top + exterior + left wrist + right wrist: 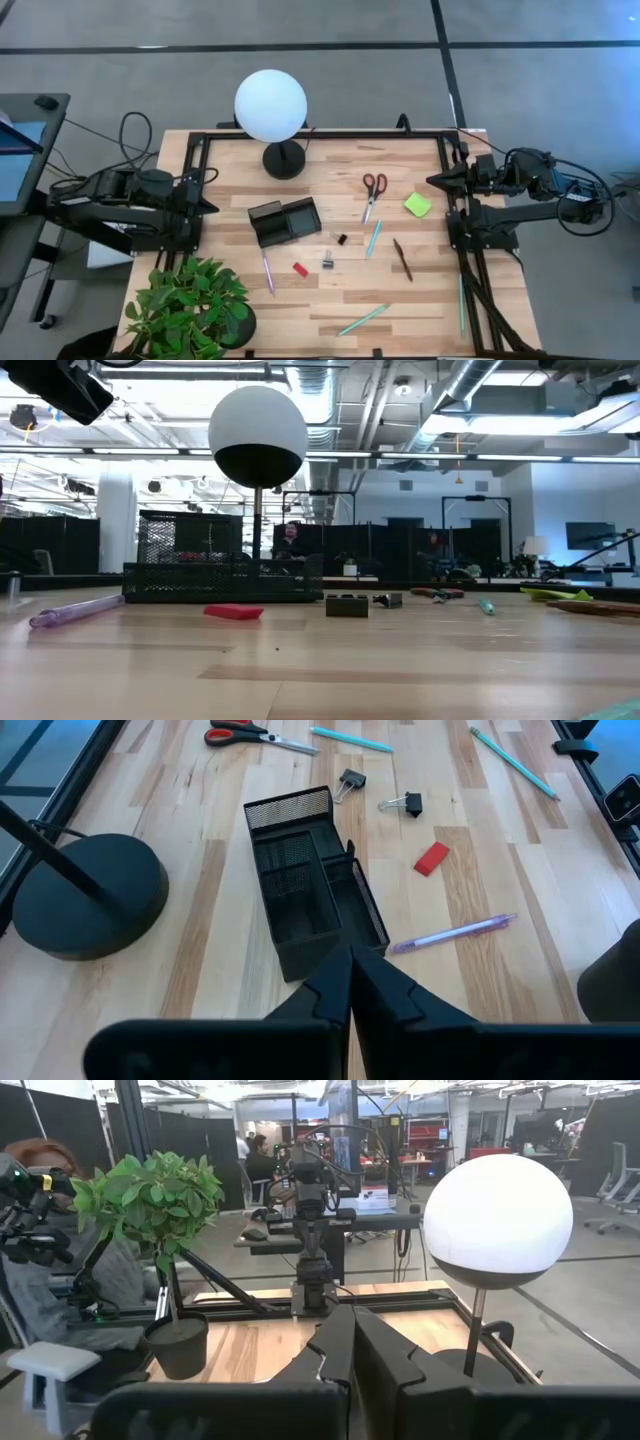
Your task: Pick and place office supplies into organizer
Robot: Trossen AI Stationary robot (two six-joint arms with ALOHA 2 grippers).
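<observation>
The black mesh organizer point(283, 220) point(305, 885) stands on the table's middle, left of the loose supplies. Red-handled scissors point(373, 193), a lime-green sticky-note pad point(417, 205), a light-green pen point(373, 238), a dark brown pen point(402, 259), a purple pen point(268, 272) point(452, 933), a small red block point(300, 268) point(431, 858) and black clips point(327, 260) lie flat on the wood. Another light-green pen point(362, 320) lies near the front edge. My left gripper point(210, 204) point(350, 982) rests shut at the left edge, my right gripper point(434, 181) point(353, 1342) shut at the right edge.
A lamp with a round black base point(284, 159) and a white globe point(270, 105) stands at the far middle. A potted plant point(190, 310) fills the near left corner. A black frame point(320, 134) runs along the table's far, left and right sides.
</observation>
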